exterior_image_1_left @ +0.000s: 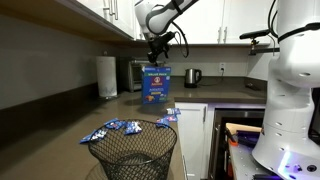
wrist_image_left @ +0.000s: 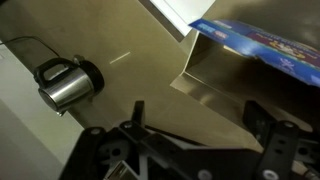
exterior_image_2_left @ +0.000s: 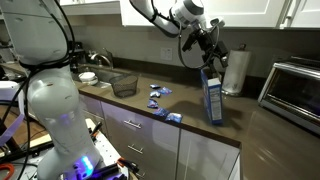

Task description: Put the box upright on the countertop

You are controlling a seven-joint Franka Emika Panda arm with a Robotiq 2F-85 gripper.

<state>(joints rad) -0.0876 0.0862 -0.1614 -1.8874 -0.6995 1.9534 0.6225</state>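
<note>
The flat blue cardboard box [exterior_image_1_left: 156, 86] stands upright on the dark grey-brown countertop [exterior_image_1_left: 60, 125] in both exterior views, with the black gripper [exterior_image_1_left: 156, 52] just above it. Only the wrist view shows its jaws spread apart, holding nothing.

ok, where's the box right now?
In an exterior view the box stands on end on the countertop, directly under the gripper. The toaster oven is beside it and the kettle is on its other side.
</note>
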